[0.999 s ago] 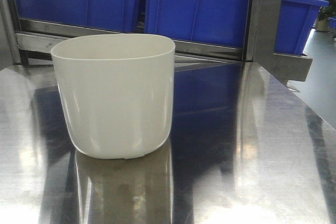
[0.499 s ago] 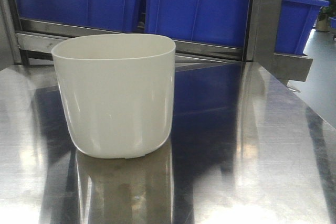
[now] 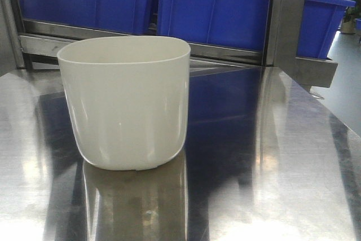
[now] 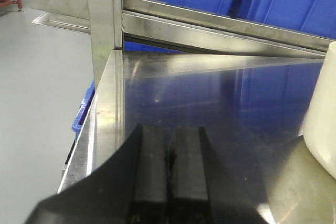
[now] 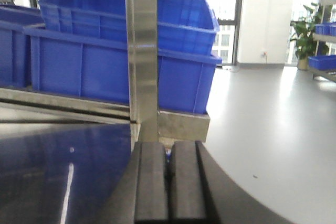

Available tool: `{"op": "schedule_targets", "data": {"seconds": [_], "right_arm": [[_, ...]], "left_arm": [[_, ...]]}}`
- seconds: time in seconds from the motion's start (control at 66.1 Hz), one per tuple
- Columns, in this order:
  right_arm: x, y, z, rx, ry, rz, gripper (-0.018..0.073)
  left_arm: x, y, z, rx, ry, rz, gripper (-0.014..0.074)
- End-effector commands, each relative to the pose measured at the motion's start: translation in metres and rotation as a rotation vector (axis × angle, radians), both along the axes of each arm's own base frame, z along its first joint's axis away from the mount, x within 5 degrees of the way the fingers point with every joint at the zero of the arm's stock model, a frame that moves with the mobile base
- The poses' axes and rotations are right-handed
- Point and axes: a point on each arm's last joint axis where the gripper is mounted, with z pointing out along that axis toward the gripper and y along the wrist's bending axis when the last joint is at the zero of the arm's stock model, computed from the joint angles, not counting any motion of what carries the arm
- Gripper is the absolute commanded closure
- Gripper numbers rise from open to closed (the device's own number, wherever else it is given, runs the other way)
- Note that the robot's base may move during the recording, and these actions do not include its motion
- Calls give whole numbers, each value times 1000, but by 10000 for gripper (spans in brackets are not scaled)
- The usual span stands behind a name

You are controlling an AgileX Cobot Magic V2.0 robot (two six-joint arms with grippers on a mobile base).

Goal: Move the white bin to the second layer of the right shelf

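white bin: the white bin (image 3: 127, 105) stands upright on the desk (image 3: 271, 156), a bit left of the middle in the front view. Its open mouth faces up and the upper part of the inside back wall shows from this angle. Its reflection shows in the shiny steel right under it.
bin from the left wrist: only a sliver of its wall pokes in at the right edge. It rests on the desk, off to the side of the left gripper and not touching it.
left gripper: the left gripper (image 4: 169, 132) hangs over the desk near its left edge. The jaws are pressed together and hold nothing.
right gripper: the right gripper (image 5: 169, 148) is the same deal, jaws squeezed flat against each other. It's at the desk's right edge and points at the steel post (image 5: 143, 51).
behind the bin: blue crates (image 3: 214, 12) are lined up on a rack, with a steel rail (image 3: 225, 52) running along below them.
off to the right: grey floor (image 5: 273, 129) and a potted plant (image 5: 303, 40) by the windows.
vs. a second ago: honestly almost nothing. The whole front view has slid a hair to the right, with bin, crates and post all shifting together. The bin sits in the same spot on the desk, same pose.
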Motion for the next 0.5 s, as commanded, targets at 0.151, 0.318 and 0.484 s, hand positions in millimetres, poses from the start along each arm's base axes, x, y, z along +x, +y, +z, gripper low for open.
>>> {"op": "schedule_targets", "data": {"seconds": [0.151,0.318,0.484], "right_arm": [[9,0,43,50,27,8,503],[31,0,103,46,123,4,503],[72,1,160,43,243,-3,503]], "left_arm": [[0,0,0,-24,-76,0,512],[0,0,0,-24,-76,0,512],[0,0,0,-24,-76,0,512]]}}
